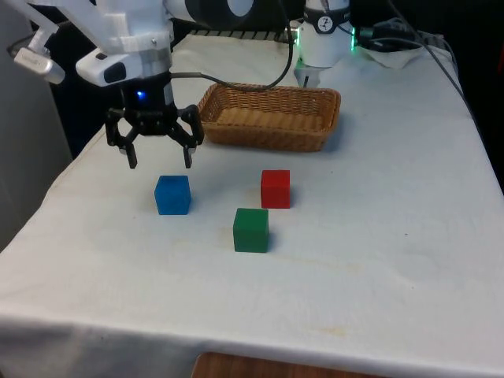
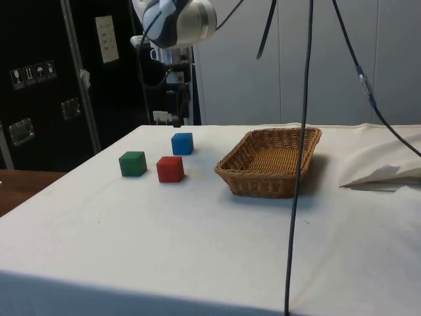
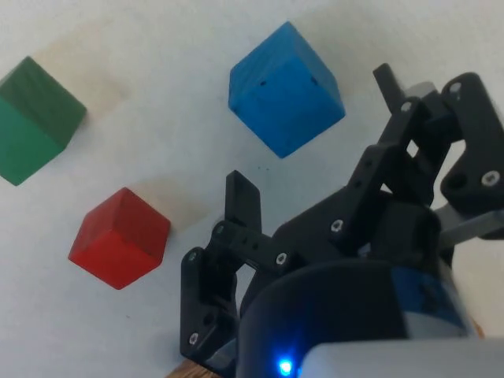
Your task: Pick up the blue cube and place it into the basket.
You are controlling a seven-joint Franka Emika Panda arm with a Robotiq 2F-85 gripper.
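I see my gripper (image 1: 160, 164) spread wide, hanging above the blue cube (image 1: 172, 194) without touching it. The cube sits on the cloth, the basket (image 1: 270, 117) at its 1 o'clock in the front view.

Blue cube (image 1: 172, 194): solid, matte, sits flat on the bench (image 1: 378, 236), untouched, toward the front view's left edge. Basket (image 1: 269, 116): shallow woven wicker, rectangular, upright, nothing visible inside, near the bench's far edge, well apart from the cube and toward the front view's right of it.
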